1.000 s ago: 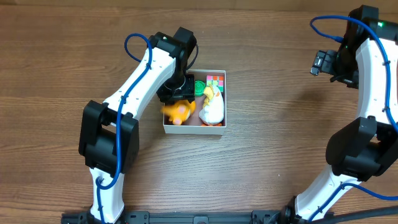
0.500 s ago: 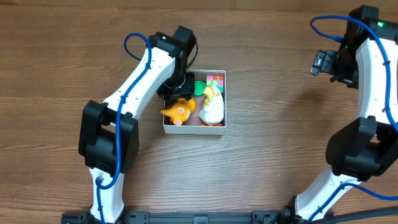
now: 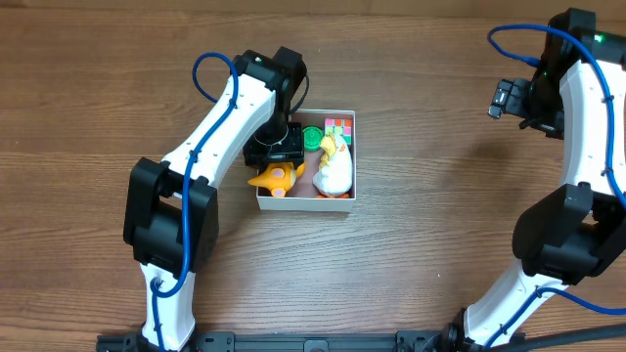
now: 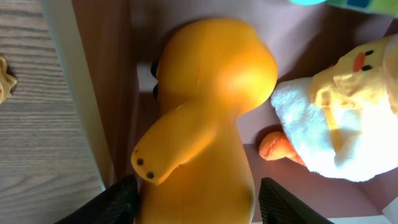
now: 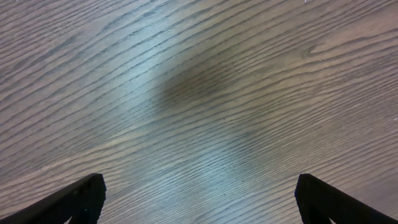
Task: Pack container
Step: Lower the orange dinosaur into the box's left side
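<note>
The container, a shallow white-walled square box with a pinkish-brown floor, sits mid-table. In it lie an orange plush toy at the front left, a white and yellow duck plush, a green round piece and a coloured cube. My left gripper hovers over the box's left side, just behind the orange toy. In the left wrist view the orange toy lies between the spread fingers, with a small gap at the right finger, next to the box wall and the duck. My right gripper is open and empty over bare wood.
The right arm is raised at the far right edge of the wooden table, well away from the box. The left arm's links run along the box's left side.
The orange toy has shifted slightly left, its snout now sticking out over the box's left wall. My left gripper has opened and moved slightly toward the front. The right arm has not moved.
</note>
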You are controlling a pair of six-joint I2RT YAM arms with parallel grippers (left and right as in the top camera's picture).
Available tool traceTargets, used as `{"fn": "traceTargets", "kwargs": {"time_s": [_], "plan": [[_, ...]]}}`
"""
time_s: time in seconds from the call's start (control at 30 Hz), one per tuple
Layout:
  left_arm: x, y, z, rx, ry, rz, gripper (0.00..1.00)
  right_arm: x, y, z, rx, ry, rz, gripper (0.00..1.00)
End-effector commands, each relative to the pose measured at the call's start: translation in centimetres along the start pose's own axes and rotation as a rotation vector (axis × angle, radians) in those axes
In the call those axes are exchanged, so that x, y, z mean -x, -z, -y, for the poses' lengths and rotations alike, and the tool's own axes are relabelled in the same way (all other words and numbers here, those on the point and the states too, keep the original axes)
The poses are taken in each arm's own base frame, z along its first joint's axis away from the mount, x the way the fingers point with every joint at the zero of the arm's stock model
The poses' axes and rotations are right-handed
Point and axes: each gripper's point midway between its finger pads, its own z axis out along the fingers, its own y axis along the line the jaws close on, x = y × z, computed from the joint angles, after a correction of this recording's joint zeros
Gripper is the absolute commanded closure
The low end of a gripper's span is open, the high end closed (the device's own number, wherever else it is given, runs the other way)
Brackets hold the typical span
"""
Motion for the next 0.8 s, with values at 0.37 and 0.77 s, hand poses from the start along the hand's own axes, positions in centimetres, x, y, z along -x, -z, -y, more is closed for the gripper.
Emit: {"fn": "traceTargets", "kwargs": {"time_s": [0.37,0.77], "plan": [[-0.5,-0.4,0.3,-0.013,-0.029,-0.027,0.62,0.0,-0.1,-0.2,0.001,0.000,0.001,0.00],[0.6,-0.3,0.9,-0.035,-0.063,0.019,0.78,0.0,-0.1,-0.2,0.001,0.000,0.001,0.00]]}}
